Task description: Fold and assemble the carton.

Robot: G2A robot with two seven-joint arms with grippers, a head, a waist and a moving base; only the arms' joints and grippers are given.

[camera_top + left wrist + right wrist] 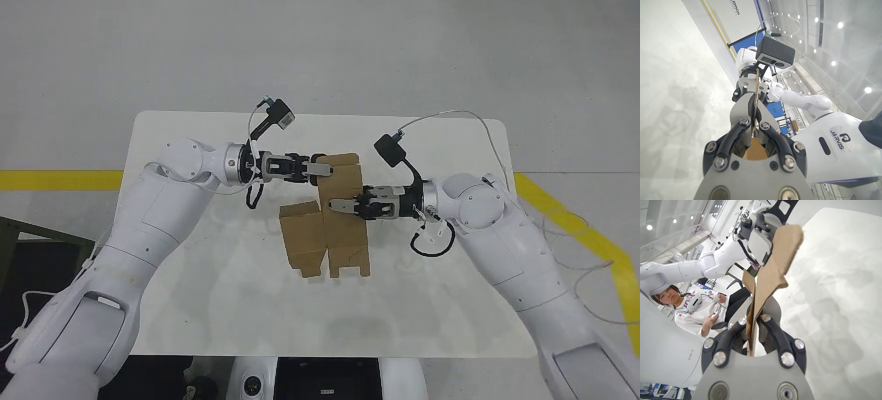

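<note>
Flat brown cardboard carton (325, 245) over white counter (200, 300), long axis near-far. Left tool (322, 170) pinches far flap; right tool (345, 207) pinches right edge mid-length. Unfolded body extends nearward of both tools

The carton (310, 240) hangs over the table (200, 300). The left gripper (322, 170) holds its far end, and the right gripper (340, 207) holds its middle.
</note>
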